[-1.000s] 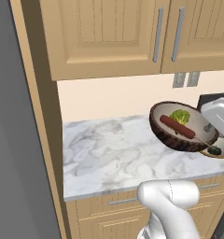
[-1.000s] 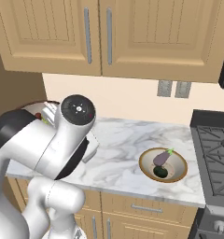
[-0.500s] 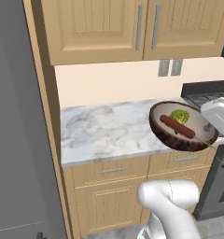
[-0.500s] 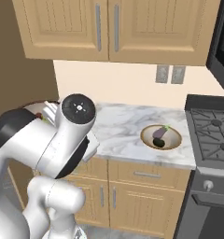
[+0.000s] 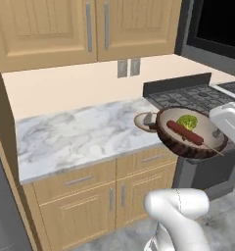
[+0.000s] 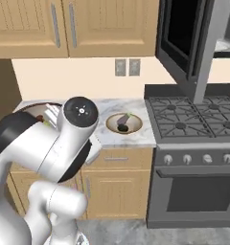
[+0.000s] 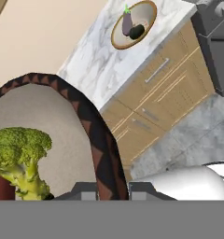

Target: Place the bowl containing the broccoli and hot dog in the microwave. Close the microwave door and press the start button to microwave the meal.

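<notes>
Bowl (image 5: pixel 190 138), rim pinched in gripper (image 7: pixel 113 188), carried off the counter (image 5: pixel 80 137) with broccoli (image 5: pixel 188 121) and hot dog (image 5: pixel 184 133): risks tilting, spilling, or clipping the microwave door (image 6: pixel 184 33).

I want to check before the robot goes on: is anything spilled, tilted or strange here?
Nothing spilled. The bowl hangs tilted in the gripper, clamped by its rim, yet the broccoli and hot dog stay inside. The microwave door stands open.
</notes>
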Motion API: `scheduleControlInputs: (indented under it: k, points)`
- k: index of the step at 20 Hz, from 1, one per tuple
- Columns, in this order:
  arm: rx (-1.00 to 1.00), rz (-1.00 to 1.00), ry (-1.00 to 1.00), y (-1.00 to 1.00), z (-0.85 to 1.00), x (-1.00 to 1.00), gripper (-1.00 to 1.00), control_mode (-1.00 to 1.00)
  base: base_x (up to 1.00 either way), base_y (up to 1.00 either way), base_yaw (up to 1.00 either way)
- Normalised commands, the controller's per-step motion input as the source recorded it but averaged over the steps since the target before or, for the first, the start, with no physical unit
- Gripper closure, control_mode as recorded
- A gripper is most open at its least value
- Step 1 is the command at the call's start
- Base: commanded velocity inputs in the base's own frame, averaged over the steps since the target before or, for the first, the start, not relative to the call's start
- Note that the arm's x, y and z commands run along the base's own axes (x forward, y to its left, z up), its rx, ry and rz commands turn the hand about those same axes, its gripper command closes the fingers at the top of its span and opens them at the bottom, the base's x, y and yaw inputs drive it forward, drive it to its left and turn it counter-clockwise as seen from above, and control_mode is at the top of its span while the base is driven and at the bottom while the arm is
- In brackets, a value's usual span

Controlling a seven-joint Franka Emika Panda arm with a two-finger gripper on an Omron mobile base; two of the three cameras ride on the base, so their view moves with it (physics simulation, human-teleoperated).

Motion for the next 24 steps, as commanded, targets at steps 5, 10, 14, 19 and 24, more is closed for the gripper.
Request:
scheduleControlInputs:
  k: [5, 10, 14, 19, 24]
  points:
    - [0.0, 0.0, 0.0, 0.0, 0.0, 0.0, 1.0, 1.0, 0.0, -0.55, -0.55]
    - [0.0, 0.0, 0.0, 0.0, 0.0, 0.0, 1.0, 1.0, 0.0, -0.58, -0.48]
    - [0.0, 0.0, 0.0, 0.0, 0.0, 0.0, 1.0, 1.0, 0.12, -0.62, -0.38]
    - [0.0, 0.0, 0.0, 0.0, 0.0, 0.0, 1.0, 1.0, 0.32, -0.75, -0.25]
    - [0.0, 0.0, 0.0, 0.0, 0.0, 0.0, 1.0, 1.0, 0.32, -0.86, -0.15]
